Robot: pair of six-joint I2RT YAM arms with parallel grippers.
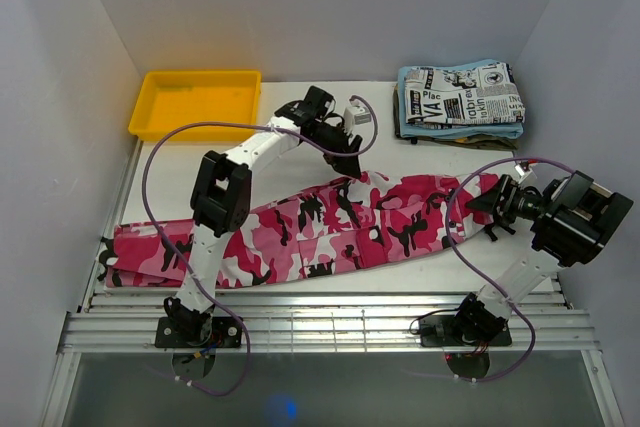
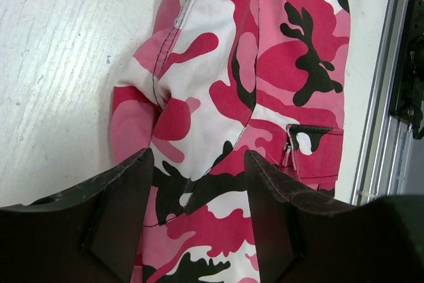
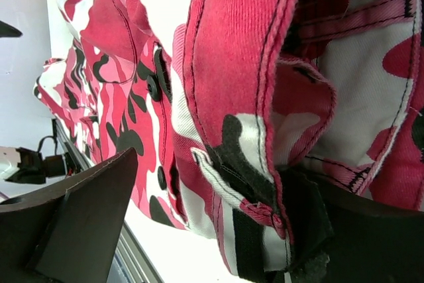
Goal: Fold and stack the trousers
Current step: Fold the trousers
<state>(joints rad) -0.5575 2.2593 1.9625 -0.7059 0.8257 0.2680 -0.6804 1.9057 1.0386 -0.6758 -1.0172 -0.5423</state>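
Trousers (image 1: pixel 330 232) lie lengthwise along the near desk (image 1: pixel 300 112), waist at right. Cloth looks soft and limp; we expect sag. Left end effector (image 1: pixel 352 167) is wide over the far edge. Right end effector (image 1: pixel 472 203) is wide, with the waistband against one finger. We suggest gripping the stitched waistband.

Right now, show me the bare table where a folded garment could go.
Free: the table between the folded stack and the trousers; also between the yellow tray and the trousers' left end. Crowded: mid-table under the left arm.
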